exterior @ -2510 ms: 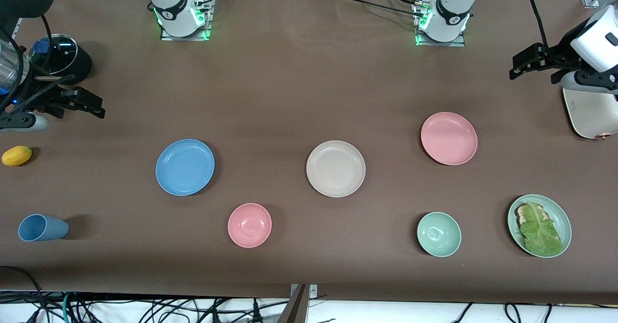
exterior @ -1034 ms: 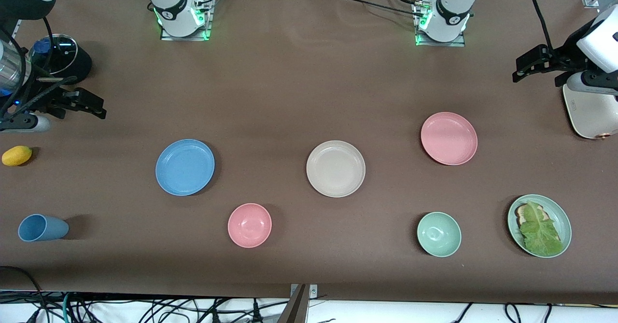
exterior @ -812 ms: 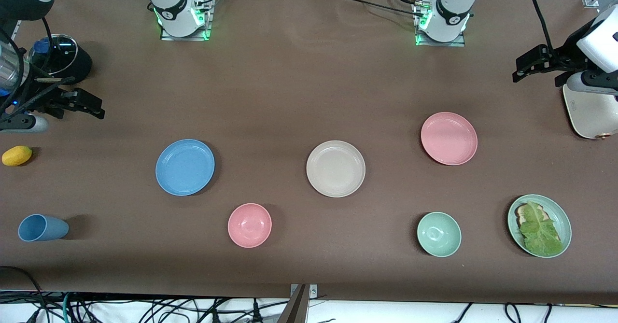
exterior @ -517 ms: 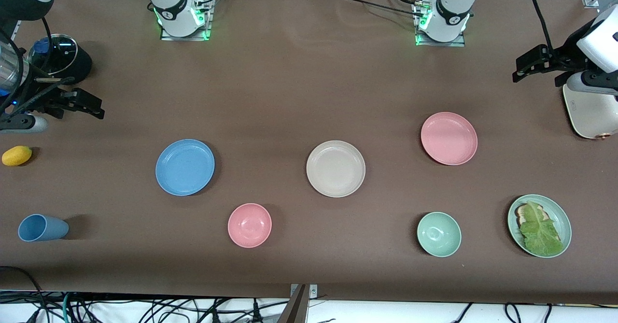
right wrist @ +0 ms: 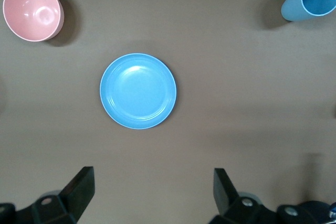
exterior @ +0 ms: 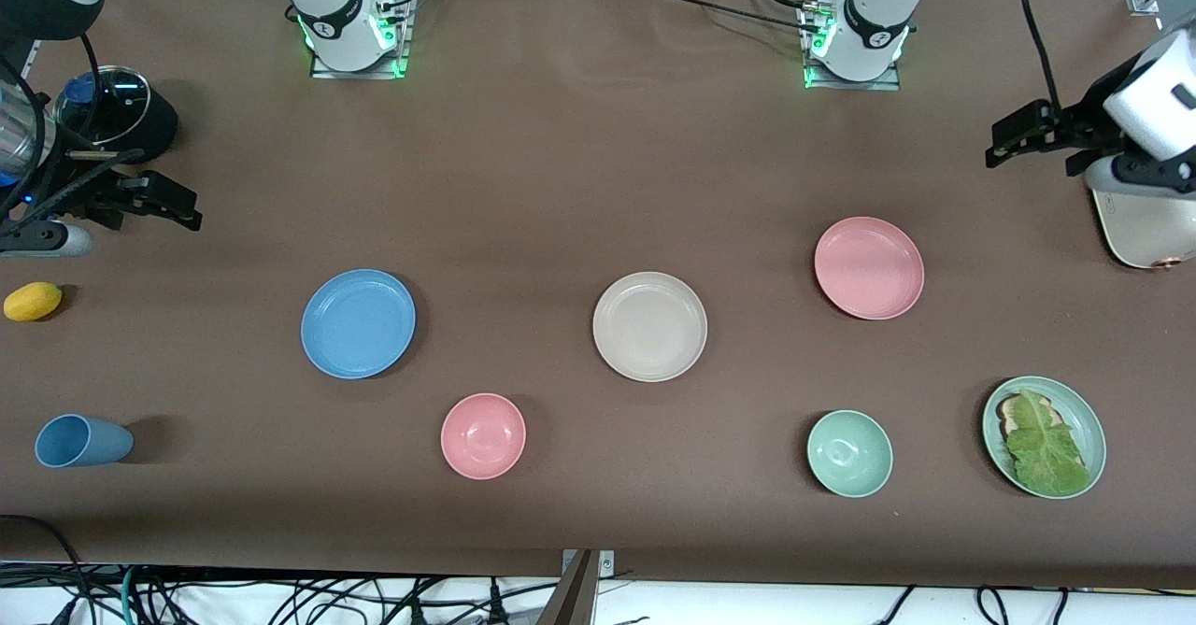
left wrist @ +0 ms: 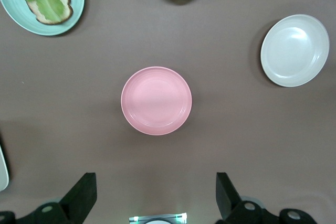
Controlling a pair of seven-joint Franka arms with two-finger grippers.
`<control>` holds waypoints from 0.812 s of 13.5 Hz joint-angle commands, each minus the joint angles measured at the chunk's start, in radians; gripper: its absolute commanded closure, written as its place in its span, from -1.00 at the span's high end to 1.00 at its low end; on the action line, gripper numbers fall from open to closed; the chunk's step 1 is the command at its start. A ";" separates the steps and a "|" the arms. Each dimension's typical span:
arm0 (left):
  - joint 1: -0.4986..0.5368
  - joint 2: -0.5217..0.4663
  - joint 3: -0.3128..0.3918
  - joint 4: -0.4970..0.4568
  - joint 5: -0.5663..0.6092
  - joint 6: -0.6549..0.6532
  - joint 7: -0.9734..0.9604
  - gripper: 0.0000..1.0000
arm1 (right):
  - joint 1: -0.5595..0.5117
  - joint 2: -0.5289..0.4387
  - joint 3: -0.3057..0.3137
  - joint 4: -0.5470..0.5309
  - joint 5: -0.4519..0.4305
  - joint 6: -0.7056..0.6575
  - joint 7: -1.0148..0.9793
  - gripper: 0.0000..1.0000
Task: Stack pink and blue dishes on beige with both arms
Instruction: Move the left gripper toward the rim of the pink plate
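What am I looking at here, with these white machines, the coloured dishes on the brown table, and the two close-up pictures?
These are two robot arms bolted along one edge of a table. The wide picture comes from a high camera facing them; the other two come from cameras on the arms' wrists, looking down.

The left gripper, a black two-finger pincer, hangs open and empty at its end of the table, beside a cream appliance. The right gripper hangs open and empty at its own end, near a black pot.

On the table lie a blue plate, a beige plate and a pink plate, all apart. Nearer the front camera are a pink bowl, a green bowl, a green plate with lettuce, a tipped blue cup and a yellow fruit.
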 commanded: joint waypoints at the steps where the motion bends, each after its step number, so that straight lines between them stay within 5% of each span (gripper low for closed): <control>1: 0.005 0.109 -0.002 0.031 -0.006 -0.005 0.004 1.00 | -0.006 -0.018 0.004 -0.017 -0.012 -0.001 0.006 1.00; 11: -0.009 0.242 -0.011 0.056 -0.008 0.052 0.005 1.00 | -0.006 -0.018 -0.001 -0.017 -0.012 -0.001 0.002 1.00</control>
